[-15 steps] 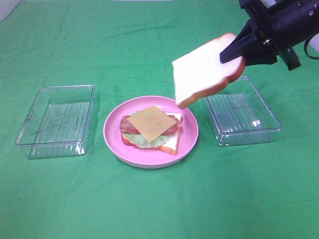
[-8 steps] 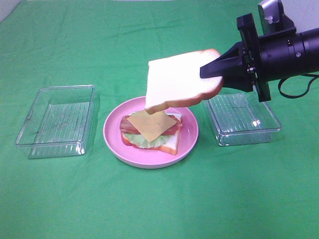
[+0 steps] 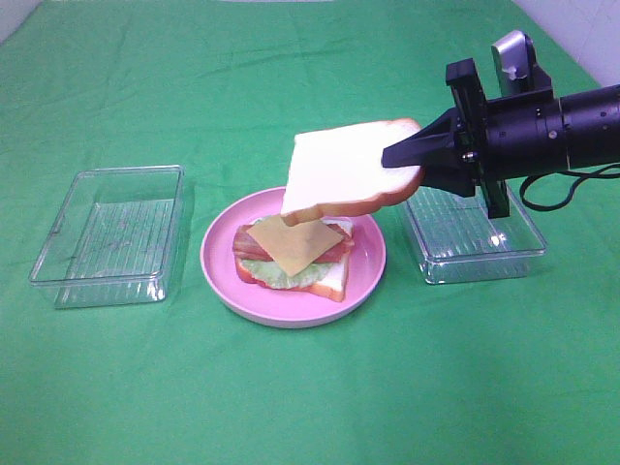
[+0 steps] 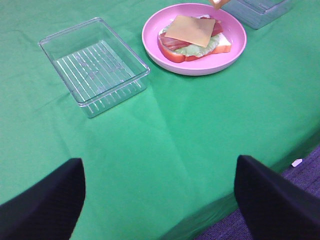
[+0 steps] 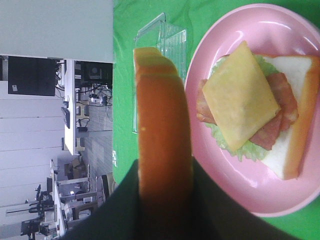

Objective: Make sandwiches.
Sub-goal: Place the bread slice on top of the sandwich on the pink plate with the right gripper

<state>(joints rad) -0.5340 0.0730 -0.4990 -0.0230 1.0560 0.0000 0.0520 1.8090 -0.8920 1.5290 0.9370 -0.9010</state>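
Note:
An open-faced sandwich lies on a round pink plate: a bread slice, lettuce, bacon strips and a yellow cheese square on top. My right gripper is shut on a second white bread slice and holds it nearly flat just above the stack, its far edge low over the cheese. The right wrist view shows the slice's crust between the fingers, with the stack beyond. My left gripper is open and empty near the table's edge, away from the plate.
A clear ribbed tray stands left of the plate. Another clear tray stands right of it, under my right arm. Green cloth covers the table. The left wrist view shows the table's edge and floor beyond.
My right gripper has carried the bread slice left and down from beside the right tray to over the plate. It has turned the slice from steeply tilted to nearly flat.

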